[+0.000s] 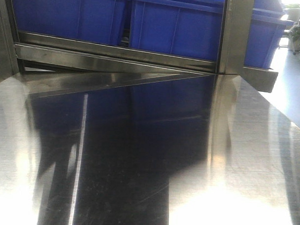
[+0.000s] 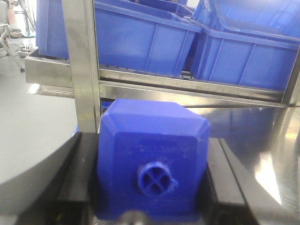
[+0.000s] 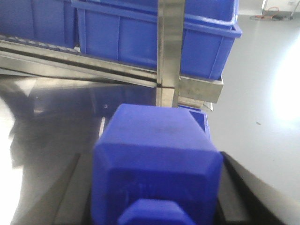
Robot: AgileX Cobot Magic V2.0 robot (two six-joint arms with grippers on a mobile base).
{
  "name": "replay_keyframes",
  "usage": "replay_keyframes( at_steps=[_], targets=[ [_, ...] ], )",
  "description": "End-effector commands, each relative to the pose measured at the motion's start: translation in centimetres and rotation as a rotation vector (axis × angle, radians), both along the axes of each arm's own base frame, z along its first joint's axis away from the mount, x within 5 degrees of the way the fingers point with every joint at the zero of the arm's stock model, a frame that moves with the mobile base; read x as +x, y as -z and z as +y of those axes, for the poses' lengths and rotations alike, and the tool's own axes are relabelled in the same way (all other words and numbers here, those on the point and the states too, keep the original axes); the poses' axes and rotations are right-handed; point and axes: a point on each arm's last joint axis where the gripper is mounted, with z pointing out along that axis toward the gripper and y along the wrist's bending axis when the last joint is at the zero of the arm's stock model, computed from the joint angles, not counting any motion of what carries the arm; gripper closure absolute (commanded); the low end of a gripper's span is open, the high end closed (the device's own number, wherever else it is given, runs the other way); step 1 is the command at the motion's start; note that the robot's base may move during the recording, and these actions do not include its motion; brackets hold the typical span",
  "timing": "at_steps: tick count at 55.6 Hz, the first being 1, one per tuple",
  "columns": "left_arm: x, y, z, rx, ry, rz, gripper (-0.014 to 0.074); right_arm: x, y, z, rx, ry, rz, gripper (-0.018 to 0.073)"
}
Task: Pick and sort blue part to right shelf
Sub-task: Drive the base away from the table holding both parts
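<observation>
- Two solid-blue plastic blocks are in hand. The left blue part [image 2: 154, 136], its round cross-marked knob towards the camera, is clenched between the dark fingers of the left gripper [image 2: 152, 183]. The right blue part [image 3: 157, 150], square knob towards the camera, is clamped likewise in the right gripper [image 3: 157, 192].
- Step in hand, as judged: carrying to the right shelf [image 1: 117, 57], a stainless-steel rack with a flat front rail. Large blue open-top plastic bins [image 1: 177, 29] sit on it. Neither part is placed yet.
- Recommended: hold the grip firm, lift each part above the bin rim before advancing, and release only once over a bin opening.
- Edges: a steel upright, the left-hand post [image 2: 84, 70], stands just ahead of the left part. The right-hand post [image 3: 168, 47] stands squarely ahead of the right part. Steer beside them. The front rail projects below the bins, so a low approach would likely strike it.
- Open room: the polished steel table top [image 1: 257, 146] runs up to the rack. Grey floor lies beyond each post's outer side. Neither arm shows in the front view.
</observation>
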Motion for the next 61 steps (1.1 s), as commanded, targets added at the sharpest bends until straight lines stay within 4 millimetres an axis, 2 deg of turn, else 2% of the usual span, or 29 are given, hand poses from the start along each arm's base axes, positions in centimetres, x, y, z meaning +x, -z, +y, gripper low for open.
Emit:
replay_keyframes(
  at_steps=[1,61],
  targets=[
    [-0.07,-1.66,0.08,-0.024,-0.007,-0.109,0.0367,-0.03,-1.72,0.08,-0.009,-0.010,-0.121,0.0395],
    [-0.07,-1.66,0.08,-0.024,-0.007,-0.109,0.0367,-0.01,-1.69,0.07,-0.011,-0.009,-0.118,0.0395]
  ],
)
